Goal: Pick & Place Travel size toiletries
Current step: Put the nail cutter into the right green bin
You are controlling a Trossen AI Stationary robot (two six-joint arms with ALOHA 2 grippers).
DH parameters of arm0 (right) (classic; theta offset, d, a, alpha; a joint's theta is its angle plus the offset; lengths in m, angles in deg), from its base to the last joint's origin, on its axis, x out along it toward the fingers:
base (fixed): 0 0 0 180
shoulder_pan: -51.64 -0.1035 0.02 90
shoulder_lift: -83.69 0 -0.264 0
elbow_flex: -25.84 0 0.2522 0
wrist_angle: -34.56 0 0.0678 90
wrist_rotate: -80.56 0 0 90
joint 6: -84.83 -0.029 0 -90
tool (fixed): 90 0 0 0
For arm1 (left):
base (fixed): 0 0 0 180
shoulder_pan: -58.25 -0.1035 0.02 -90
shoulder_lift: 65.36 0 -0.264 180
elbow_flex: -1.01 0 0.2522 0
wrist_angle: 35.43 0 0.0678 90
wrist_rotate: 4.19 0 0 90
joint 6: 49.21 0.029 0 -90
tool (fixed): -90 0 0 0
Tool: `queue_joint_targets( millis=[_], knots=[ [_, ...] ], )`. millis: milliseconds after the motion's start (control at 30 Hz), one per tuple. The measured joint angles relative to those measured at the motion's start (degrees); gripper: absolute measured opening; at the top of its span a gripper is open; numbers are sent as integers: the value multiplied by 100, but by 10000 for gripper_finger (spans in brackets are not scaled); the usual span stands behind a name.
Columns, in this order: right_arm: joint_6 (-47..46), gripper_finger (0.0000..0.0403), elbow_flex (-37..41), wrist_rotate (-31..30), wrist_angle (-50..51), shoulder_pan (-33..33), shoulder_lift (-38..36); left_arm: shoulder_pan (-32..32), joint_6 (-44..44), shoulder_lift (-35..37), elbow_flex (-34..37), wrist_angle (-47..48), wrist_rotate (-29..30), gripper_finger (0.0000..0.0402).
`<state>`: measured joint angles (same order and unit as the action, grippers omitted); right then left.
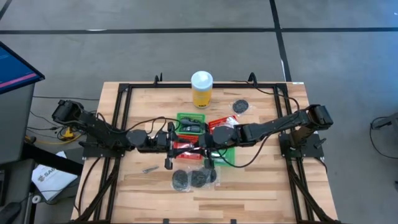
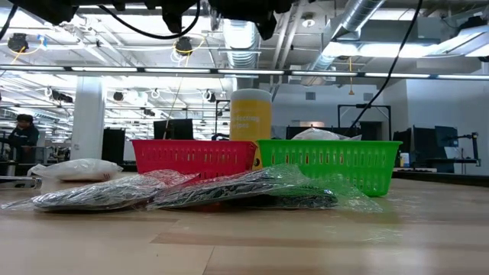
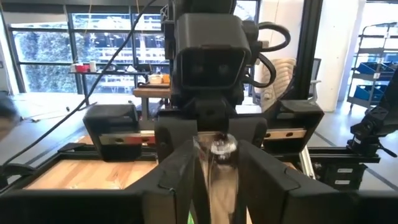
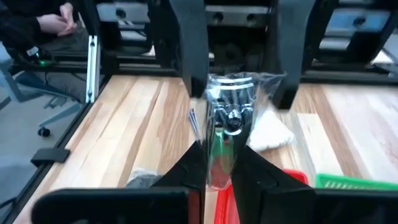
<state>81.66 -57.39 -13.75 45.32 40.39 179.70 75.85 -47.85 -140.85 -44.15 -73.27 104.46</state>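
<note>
My two grippers meet high above the red and green baskets (image 1: 227, 154). Between them is a clear crinkly packet (image 4: 233, 106) with slim silvery pieces inside. My right gripper (image 4: 217, 165) is shut on it. My left gripper (image 3: 219, 177) faces the right one, open, with one finger on each side of the packet's other end (image 3: 217, 149). Three crinkly packets holding black discs (image 2: 244, 191) (image 2: 99, 195) lie flat on the table near its front edge. Another black disc (image 1: 240, 106) lies toward the far right. A slim silvery piece (image 1: 149, 168) lies left of the baskets. My right gripper pinches one end of the clear packet (image 4: 217, 146) between its two fingers. The packet is lifted clear of the table and reaches forward from the fingers toward the left gripper. My left gripper's fingers (image 4: 189, 56) flank the packet's other end; I cannot tell whether they touch it.
A tall yellow bottle with a white cap (image 1: 201, 88) stands behind the baskets near the far edge. A white packet (image 2: 76, 168) lies on the table to the left. Black frame rails (image 1: 121, 106) run along the table's sides. A person sits beyond the table (image 4: 43, 25).
</note>
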Motion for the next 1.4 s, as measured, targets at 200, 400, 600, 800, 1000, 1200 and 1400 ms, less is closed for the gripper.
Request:
queue_joint_targets(
  millis=[200, 400, 600, 800, 1000, 1200, 1400],
  knots=[
    [-92, 39, 0, 0, 256, 2, 2, 15, 299, 152, 87, 8, 102, 119],
    [-165, 39, 0, 1, 526, 0, 4, 13, 293, 659, 458, 44, 150, 120],
    [-243, 39, 9, 5, 564, 98, 56, 13, 240, 1293, 922, 53, 150, 118],
    [-426, 39, -16, -10, 585, 224, 472, 43, 95, 1506, 1084, 62, 147, 115],
    [-442, 39, 19, 14, 646, 188, 732, 66, 110, 1478, 1086, 60, 146, 112],
    [-430, 39, 13, 33, 934, 335, 800, 63, 126, 1473, 1095, 72, 149, 112],
    [-638, 39, -3, 249, 2481, 560, 616, 28, 134, 1473, 1095, 69, 154, 112]
  ],
)
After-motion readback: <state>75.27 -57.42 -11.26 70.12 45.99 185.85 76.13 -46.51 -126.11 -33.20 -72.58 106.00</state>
